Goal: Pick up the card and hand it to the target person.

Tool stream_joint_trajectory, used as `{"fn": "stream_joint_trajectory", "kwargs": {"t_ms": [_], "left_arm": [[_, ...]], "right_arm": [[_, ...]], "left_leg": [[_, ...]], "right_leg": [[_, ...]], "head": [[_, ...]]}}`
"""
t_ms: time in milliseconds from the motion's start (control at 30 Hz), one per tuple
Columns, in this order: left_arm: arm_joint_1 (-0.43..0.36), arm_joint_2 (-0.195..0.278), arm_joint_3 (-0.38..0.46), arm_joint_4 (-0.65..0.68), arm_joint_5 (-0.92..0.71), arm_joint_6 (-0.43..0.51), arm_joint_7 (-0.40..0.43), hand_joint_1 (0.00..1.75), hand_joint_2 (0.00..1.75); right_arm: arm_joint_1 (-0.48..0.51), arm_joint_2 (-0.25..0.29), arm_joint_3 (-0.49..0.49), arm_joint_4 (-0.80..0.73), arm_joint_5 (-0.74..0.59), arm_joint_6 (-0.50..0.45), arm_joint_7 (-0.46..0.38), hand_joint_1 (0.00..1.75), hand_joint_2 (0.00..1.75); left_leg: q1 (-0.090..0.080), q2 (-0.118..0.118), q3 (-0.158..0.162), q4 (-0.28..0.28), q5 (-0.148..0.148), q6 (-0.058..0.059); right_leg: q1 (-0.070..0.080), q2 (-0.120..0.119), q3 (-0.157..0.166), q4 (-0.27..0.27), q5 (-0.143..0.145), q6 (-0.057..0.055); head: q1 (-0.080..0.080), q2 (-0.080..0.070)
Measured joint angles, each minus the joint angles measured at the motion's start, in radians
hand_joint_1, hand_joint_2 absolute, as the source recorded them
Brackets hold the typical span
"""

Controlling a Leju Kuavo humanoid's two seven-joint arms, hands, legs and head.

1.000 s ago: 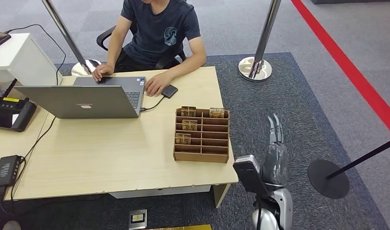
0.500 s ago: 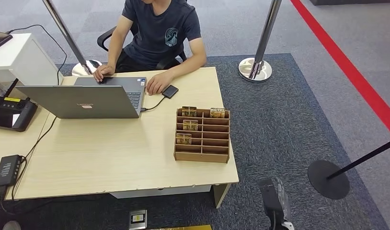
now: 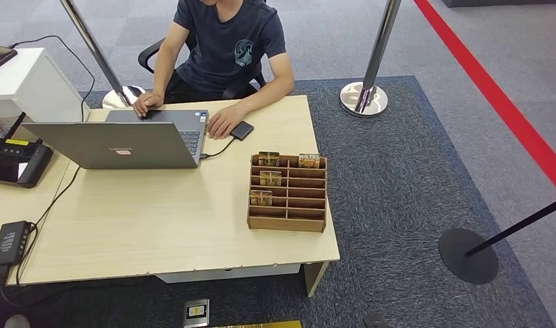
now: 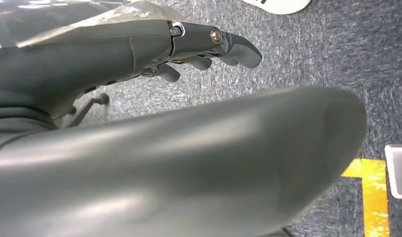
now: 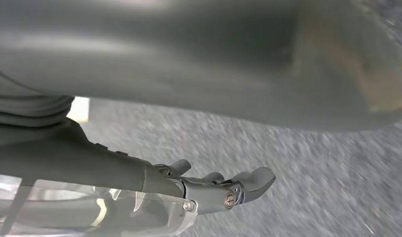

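Note:
Several brown cards (image 3: pixel 268 158) stand in the slots of a wooden rack (image 3: pixel 287 223) near the table's right edge. The person (image 3: pixel 227 41) in a dark T-shirt sits at the far side, one hand on the laptop and the other beside a black phone (image 3: pixel 242 130). My left hand (image 4: pixel 189 44) hangs over the carpet, fingers stretched out and holding nothing. My right hand (image 5: pixel 199 190) also hangs above the carpet with straight fingers and nothing in it. Both hands are far from the rack.
An open grey laptop (image 3: pixel 121 143) stands at the table's far left, with a cable to the phone. Black devices (image 3: pixel 16 160) and a white box (image 3: pixel 29 82) lie at the left end. Barrier posts (image 3: pixel 363 96) and a round base (image 3: pixel 468 254) stand on the carpet at right.
My right arm, raised beside the table's near right corner a second ago, has dropped down and out of the head view. The table, rack and person are unchanged.

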Motion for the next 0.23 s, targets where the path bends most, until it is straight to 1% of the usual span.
{"fn": "stream_joint_trajectory", "kwargs": {"t_ms": [100, 233], "left_arm": [[-0.002, 0.003, -0.001, 0.0, -0.016, -0.011, 0.012, 0.0, 0.0], [-0.007, 0.006, -0.003, 0.0, -0.022, -0.016, 0.019, 0.0, 1.75]], "right_arm": [[-0.006, 0.008, -0.007, 0.021, -0.001, 0.027, 0.035, 0.0, 0.0], [-0.012, 0.015, -0.013, 0.038, 0.002, 0.042, 0.053, 0.0, 0.0]], "left_leg": [[0.0, 0.0, 0.0, 0.0, 0.0, 0.0], [0.0, 0.0, 0.0, 0.0, 0.0, 0.0]], "right_leg": [[0.0, 0.0, 0.0, 0.0, 0.0, 0.0], [0.0, 0.0, 0.0, 0.0, 0.0, 0.0]], "head": [[0.0, 0.0], [0.0, 0.0]]}}
